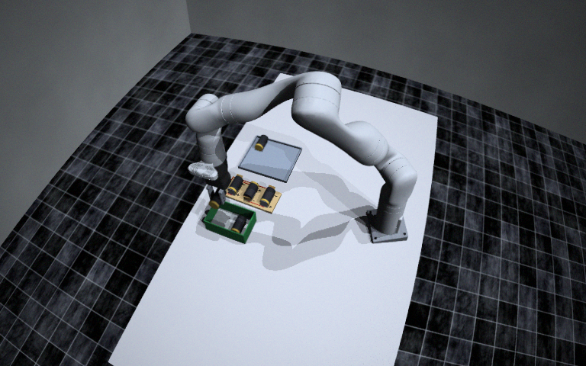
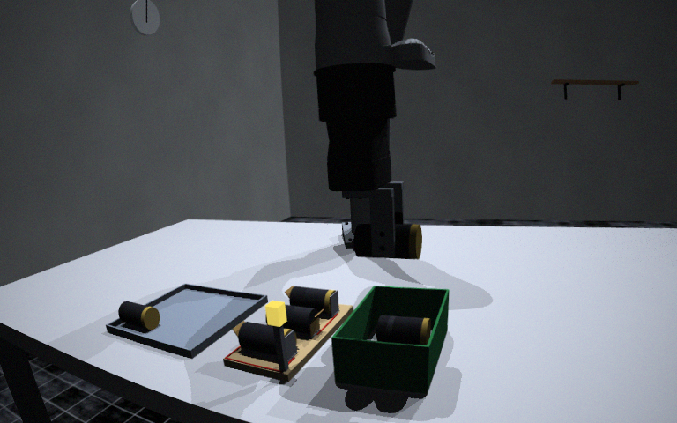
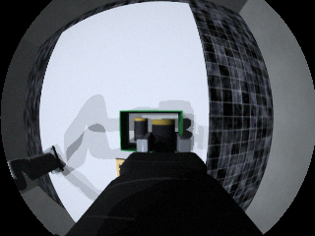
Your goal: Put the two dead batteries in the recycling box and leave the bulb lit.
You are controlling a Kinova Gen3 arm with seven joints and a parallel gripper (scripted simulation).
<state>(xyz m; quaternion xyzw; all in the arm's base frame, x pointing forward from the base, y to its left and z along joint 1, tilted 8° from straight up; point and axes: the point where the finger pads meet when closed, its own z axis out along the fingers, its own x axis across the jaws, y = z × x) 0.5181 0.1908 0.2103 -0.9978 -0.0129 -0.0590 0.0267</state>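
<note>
My gripper [image 1: 214,197] [image 2: 382,240] is shut on a black battery with a gold end [image 1: 214,203] [image 2: 410,241] [image 3: 161,130]. It holds the battery lying level, well above the far left part of the green recycling box [image 1: 226,230] [image 2: 379,361] [image 3: 152,113]. One battery [image 1: 238,224] [image 2: 403,329] [image 3: 140,126] lies inside the box. The tan holder [image 1: 276,198] [image 2: 309,349] beside the box carries three batteries [image 1: 251,190] [image 2: 299,319]. Its yellow bulb [image 2: 275,313] glows. Another battery [image 1: 261,142] [image 2: 138,315] lies at the corner of the dark-rimmed tray [image 1: 276,162] [image 2: 199,314].
The box, holder and tray stand in a row near the white table's [image 1: 281,302] [image 2: 549,323] left edge. The arm's base [image 1: 388,232] is bolted on the table's right side. The arm arches over the tray and holder.
</note>
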